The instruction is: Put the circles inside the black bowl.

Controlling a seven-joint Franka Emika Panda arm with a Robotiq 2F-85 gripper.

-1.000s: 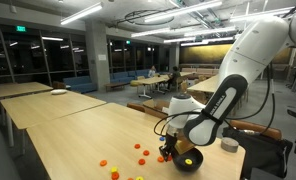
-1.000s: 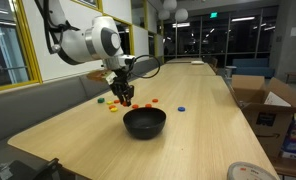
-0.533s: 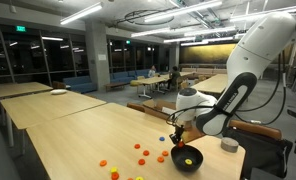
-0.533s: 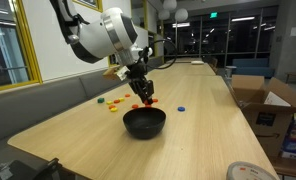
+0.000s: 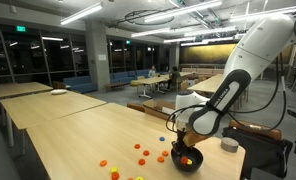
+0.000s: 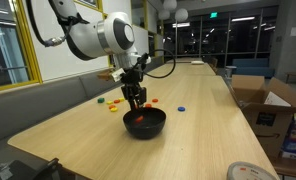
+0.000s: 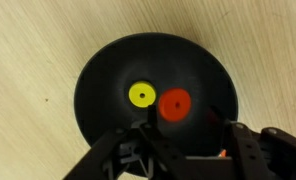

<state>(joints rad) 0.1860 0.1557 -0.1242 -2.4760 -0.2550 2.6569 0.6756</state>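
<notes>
The black bowl (image 7: 98,90) fills the wrist view and holds a yellow circle (image 7: 141,95) and an orange circle (image 7: 174,104). My gripper (image 7: 188,135) hangs just above the bowl with its fingers apart and nothing between them. In both exterior views the gripper (image 5: 180,150) (image 6: 138,100) sits over the bowl (image 5: 189,164) (image 6: 146,127). Several more orange circles (image 5: 141,155) (image 6: 118,102) lie loose on the wooden table beside the bowl, with a few yellow ones (image 5: 115,174) among them.
A blue disc (image 6: 181,107) and a green one (image 6: 98,100) lie near the loose circles. A small grey roll of tape (image 5: 228,145) stands to the right of the bowl. The table edge runs close to the bowl (image 6: 78,150). Cardboard boxes (image 6: 263,100) stand beyond the table.
The gripper swung sideways from the loose circles to over the bowl. An orange circle now lies in the bowl and the fingers are empty.
</notes>
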